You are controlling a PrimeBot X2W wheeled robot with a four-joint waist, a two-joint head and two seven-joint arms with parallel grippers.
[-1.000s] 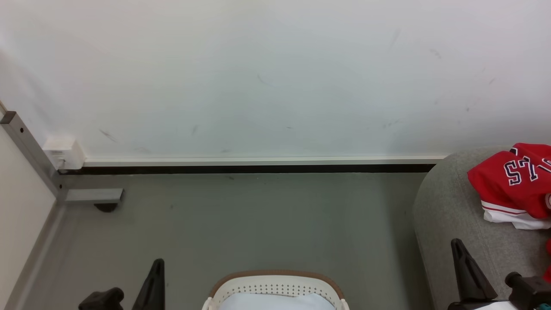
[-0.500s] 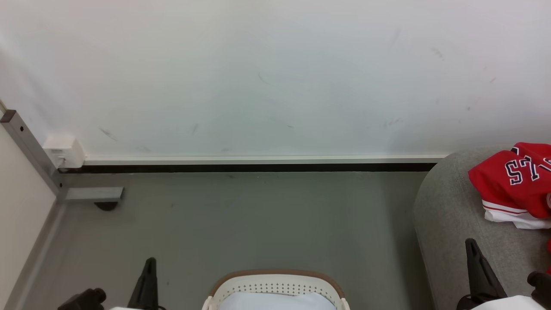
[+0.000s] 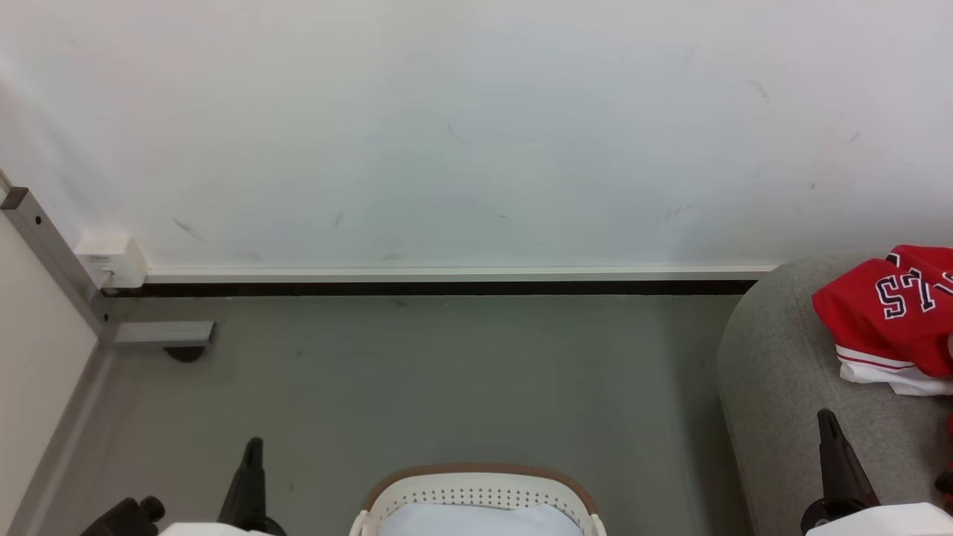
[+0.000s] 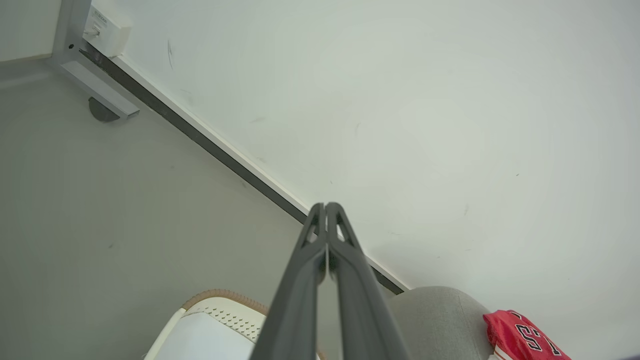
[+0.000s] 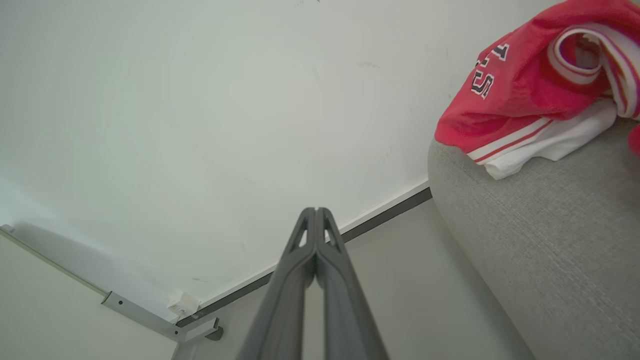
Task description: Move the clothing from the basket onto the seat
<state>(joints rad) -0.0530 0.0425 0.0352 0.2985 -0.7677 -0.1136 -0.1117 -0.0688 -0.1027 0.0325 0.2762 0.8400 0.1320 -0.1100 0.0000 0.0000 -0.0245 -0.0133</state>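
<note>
The red clothing (image 3: 886, 316) lies heaped at the rounded end of the seat (image 3: 774, 387), partly cut off at the picture's edge; the left end effector (image 4: 325, 206) and the right end effector (image 5: 316, 210) are both clenched on nothing; I'd judge a drop-off done. The basket (image 3: 476, 472) stands on the floor (image 3: 447, 372) between them; a pale mass (image 3: 476, 521) lies inside, garment or liner I cannot tell; the next move calls for looking down into it.

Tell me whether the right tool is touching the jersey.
Apart. The right wrist view shows the shut right tool pointing at bare wall, with a clear gap to the jersey on the sofa.
</note>
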